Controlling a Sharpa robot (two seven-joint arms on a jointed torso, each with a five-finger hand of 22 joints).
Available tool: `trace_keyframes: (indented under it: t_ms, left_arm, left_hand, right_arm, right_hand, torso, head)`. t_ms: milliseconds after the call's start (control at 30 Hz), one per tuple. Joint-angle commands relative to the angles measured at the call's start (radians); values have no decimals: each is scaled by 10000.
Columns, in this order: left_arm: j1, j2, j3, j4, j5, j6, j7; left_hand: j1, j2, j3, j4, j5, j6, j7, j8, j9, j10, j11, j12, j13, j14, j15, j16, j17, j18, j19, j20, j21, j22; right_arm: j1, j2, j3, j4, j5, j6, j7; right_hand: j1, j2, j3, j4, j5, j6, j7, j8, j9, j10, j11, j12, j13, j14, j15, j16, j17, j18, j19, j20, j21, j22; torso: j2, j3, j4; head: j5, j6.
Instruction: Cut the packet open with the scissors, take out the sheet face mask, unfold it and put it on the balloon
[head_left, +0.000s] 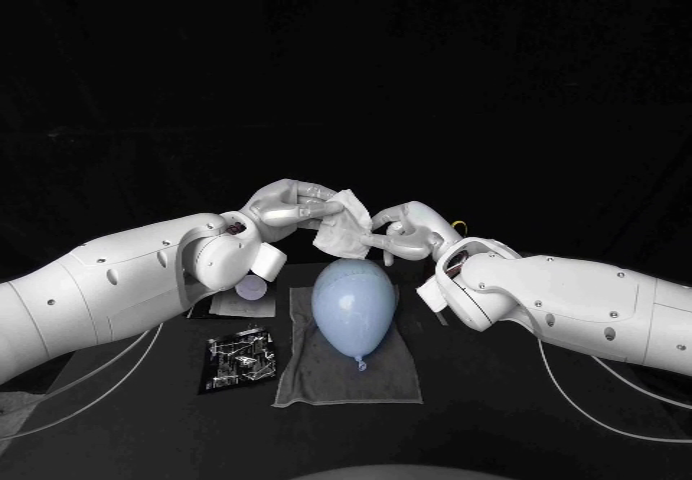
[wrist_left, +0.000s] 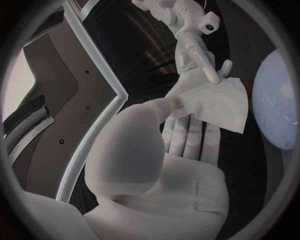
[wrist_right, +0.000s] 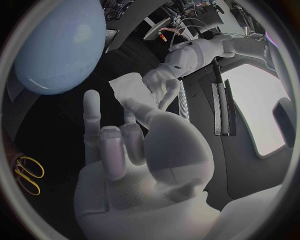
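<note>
A white, still-folded sheet mask (head_left: 342, 226) hangs in the air above the far end of the pale blue balloon (head_left: 355, 304). My left hand (head_left: 289, 209) pinches it from one side and my right hand (head_left: 405, 232) pinches its other edge. The left wrist view shows the mask (wrist_left: 214, 102) pressed between my left hand's thumb and fingers (wrist_left: 189, 136), with the right hand's fingers (wrist_left: 201, 56) on its far edge. In the right wrist view my right hand (wrist_right: 134, 145) reaches to the mask (wrist_right: 128, 88) beside the balloon (wrist_right: 59, 45). The cut packet (head_left: 241, 358) lies left of the balloon.
The balloon rests on a grey cloth (head_left: 310, 385) at the table's middle. Yellow-handled scissors (wrist_right: 28, 173) lie on the table by my right arm. A small round pale object (head_left: 253, 290) sits on a dark tray under my left wrist.
</note>
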Motion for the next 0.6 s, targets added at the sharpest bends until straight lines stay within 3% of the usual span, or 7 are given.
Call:
trace_keyframes:
  t_ms: [33, 233, 600]
  left_arm:
    - [21, 58, 21, -18, 78, -5, 164]
    - [21, 124, 22, -52, 78, 1, 176]
    - [21, 154, 22, -137, 83, -52, 192]
  left_hand:
    - [-53, 70, 22, -59, 30, 57, 27, 66, 84, 92, 7, -36, 16, 63, 5, -50, 14, 122, -79, 5, -69, -6]
    - [-53, 70, 22, -59, 30, 57, 27, 66, 84, 92, 7, -36, 16, 63, 5, -50, 14, 122, -79, 5, -69, -6]
    - [-59, 74, 32, -67, 30, 52, 30, 64, 88, 88, 10, -38, 16, 59, 7, -54, 16, 124, -83, 9, -71, -4]
  right_arm:
    - [-14, 29, -5, -39, -487, 569, -430]
    - [-19, 45, -10, -78, -556, 771, -556]
    - [-21, -39, -14, -130, -731, 858, -779]
  right_hand:
    - [-318, 17, 816, 1249, 25, -10, 28, -47, 2, -45, 52, -34, 895, 269, -14, 37, 1347, 204, 109, 27, -99, -53]
    - [-877, -13, 638, 2481, 24, 261, -69, 36, 21, 166, -23, 187, 1181, 358, -71, 64, 1467, 214, 285, -6, -263, -150]
    - [-1137, -27, -10, 3573, 27, 850, -378, 325, 124, 773, -310, 903, 2085, 793, -332, 204, 2143, 221, 696, -239, -306, -172]
  torso:
    - [0, -1, 3]
    - [-8, -1, 0]
    - [0, 8, -14]
  head:
    - [21, -19]
    - [19, -25]
    - [5, -22]
